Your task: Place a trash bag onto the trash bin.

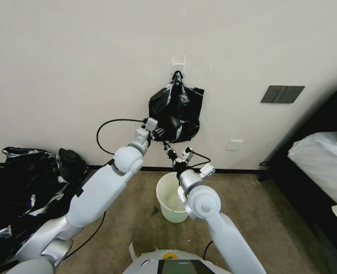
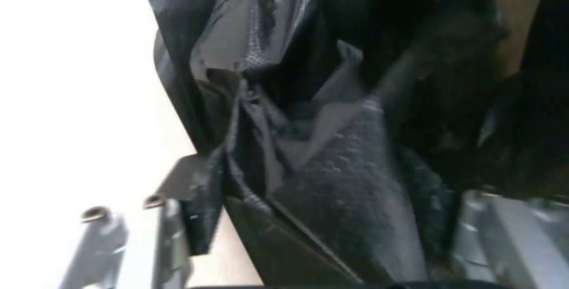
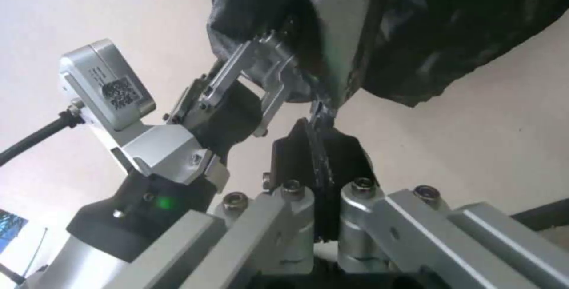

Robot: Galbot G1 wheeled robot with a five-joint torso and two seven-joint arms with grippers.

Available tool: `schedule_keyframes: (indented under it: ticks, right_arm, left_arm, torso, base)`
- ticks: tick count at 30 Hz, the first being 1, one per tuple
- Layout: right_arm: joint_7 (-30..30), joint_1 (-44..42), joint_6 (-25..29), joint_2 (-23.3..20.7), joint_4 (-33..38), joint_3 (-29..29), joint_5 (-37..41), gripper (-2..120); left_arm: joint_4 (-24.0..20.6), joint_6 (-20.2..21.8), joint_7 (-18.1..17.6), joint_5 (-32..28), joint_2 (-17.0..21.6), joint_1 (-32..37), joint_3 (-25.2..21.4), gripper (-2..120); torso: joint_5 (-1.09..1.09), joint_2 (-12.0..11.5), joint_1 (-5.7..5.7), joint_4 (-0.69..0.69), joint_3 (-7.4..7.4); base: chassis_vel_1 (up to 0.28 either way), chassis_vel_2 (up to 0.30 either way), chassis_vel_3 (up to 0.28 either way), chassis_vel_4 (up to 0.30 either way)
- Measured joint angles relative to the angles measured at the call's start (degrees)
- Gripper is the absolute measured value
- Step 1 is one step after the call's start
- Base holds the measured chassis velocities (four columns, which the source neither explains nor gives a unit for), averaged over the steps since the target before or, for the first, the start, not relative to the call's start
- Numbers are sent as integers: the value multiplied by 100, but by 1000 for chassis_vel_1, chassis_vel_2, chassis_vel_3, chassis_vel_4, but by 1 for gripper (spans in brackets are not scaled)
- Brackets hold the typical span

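Cream-white wall (image 1: pixel 80 68) fills the background, with brown carpet (image 1: pixel 252 213) below it and a dark baseboard along the join. On the wall: a white hook (image 1: pixel 179 64), a dark switch panel (image 1: pixel 282 94) off to the right, a small white outlet plate (image 1: pixel 234 145) lower down.

Trash bag (image 1: pixel 177 112): glossy black, wrinkled, hanging from the hook by a black metal clip (image 1: pixel 178 77) pinching its top. Its lower edge hangs above the trash bin, not touching it.

Trash bin (image 1: pixel 170 198): cream-white bucket, upright on the carpet near the wall, directly below the bag and just in front of the robot's base.

Left gripper (image 1: pixel 160 133): raised to the bag's lower left corner. In the left wrist view, black film (image 2: pixel 332 146) lies between the fingers (image 2: pixel 172 244), creased and folded; the jaws are still partly open, closing on the bag's corner.

Right gripper (image 1: pixel 167 146): raised just beneath the bag's bottom edge, beside the left gripper. In the right wrist view its black pads (image 3: pixel 320 155) are pressed together with a thin strip of the bag's lower edge (image 3: pixel 323 106) pinched between them; the left gripper (image 3: pixel 278 80) is seen close by, closing on the same bag (image 3: pixel 415 22).

Large crumpled mass of black plastic (image 1: pixel 19 190) lies on the floor at far left, well apart from the bin. White bedding (image 1: pixel 320 163) at right edge.
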Motion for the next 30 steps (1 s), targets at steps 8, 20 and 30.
schedule_keyframes:
  ticks: [8,20,30]
  right_arm:
    - [-35,-67,-1,-19,-10,42,-99,0]
    - [-428,-674,-232,-295,213,161,-1596,18]
    - [-789,-1042,-437,-892,890,567,-2755,53]
  left_arm:
    - [11,-51,-12,-101,-62,19,-12,32]
    - [-194,-233,-193,-277,-43,164,-113,0]
    - [-183,-296,-297,-285,-153,175,-79,0]
  torso:
    - [0,0,0,0,0]
    - [0,0,-1,0,0]
    - [1,0,-1,-1,0]
  base:
    - [0,0,0,0]
    - [0,0,0,0]
    - [0,0,0,0]
